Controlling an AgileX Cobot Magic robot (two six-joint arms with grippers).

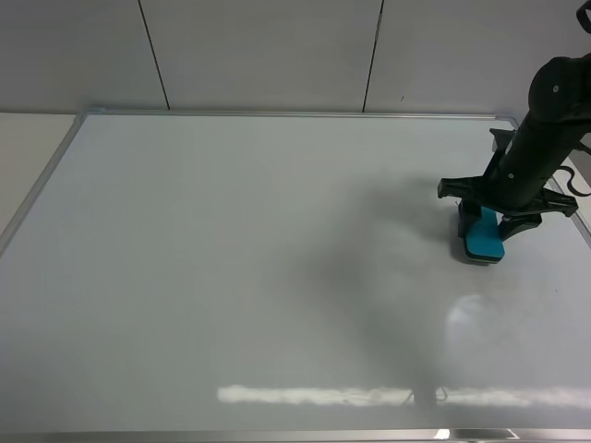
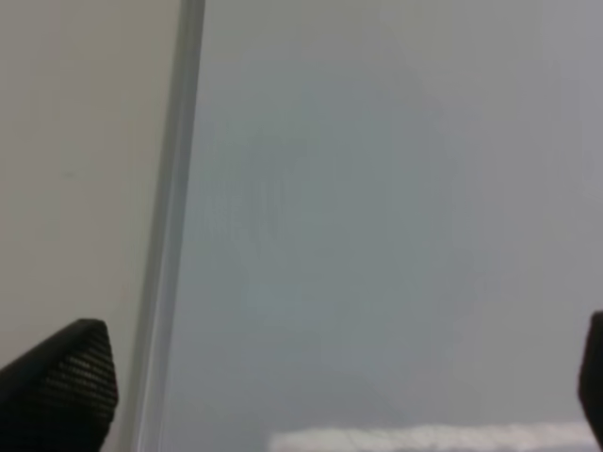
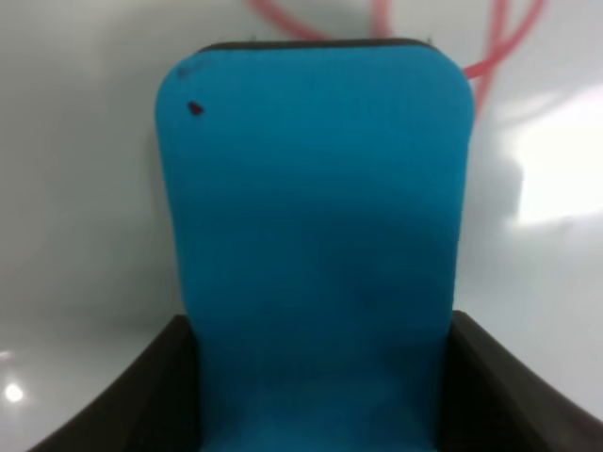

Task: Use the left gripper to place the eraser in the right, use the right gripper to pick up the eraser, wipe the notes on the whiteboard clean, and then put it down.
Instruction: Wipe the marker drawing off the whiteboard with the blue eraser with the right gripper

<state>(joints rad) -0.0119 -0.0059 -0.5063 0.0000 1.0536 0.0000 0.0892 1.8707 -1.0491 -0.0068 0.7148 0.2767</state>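
Note:
The blue eraser [image 1: 482, 238] rests flat on the whiteboard [image 1: 231, 258] near its right edge. My right gripper [image 1: 489, 226] is shut on it, with a dark finger [image 3: 160, 386] on each long side of the eraser [image 3: 316, 235]. Red pen lines [image 3: 490, 47] show on the board just beyond the eraser's far end; I cannot make them out in the exterior high view. My left gripper [image 2: 330, 386] is open and empty, its fingertips [image 2: 66, 377] wide apart over the board's metal frame [image 2: 174, 188]. The left arm is out of the exterior high view.
The whiteboard fills most of the table, with a silver frame [image 1: 277, 113] all round. A light wall stands behind it. Glare from lamps [image 1: 323, 395] lies along the board's front part.

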